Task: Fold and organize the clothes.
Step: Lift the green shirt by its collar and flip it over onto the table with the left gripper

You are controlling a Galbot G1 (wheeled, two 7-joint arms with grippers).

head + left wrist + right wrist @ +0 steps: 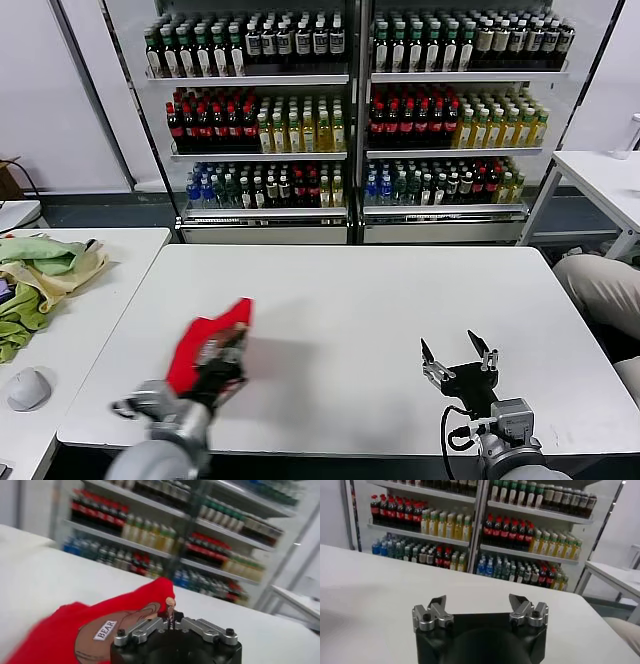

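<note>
Left gripper [222, 355] at the near-left of the white table [350, 300], jaws pinched together on a fold of the red T-shirt [205, 340]. Shirt bunched up and lifted off the tabletop, draped over and beside the gripper; left wrist view shows its brown-and-white print with a "BEAR" label [105, 630] just beside the closed fingers [170, 620].

Right gripper [458, 355] well above the near-right of the table, well apart from the shirt, fingers [436, 611] spread wide, holding nothing.

Side table at far left carries pale green and yellow cloths [40, 275]. Behind the table, shelves of bottles [350, 110] fill the back wall.
</note>
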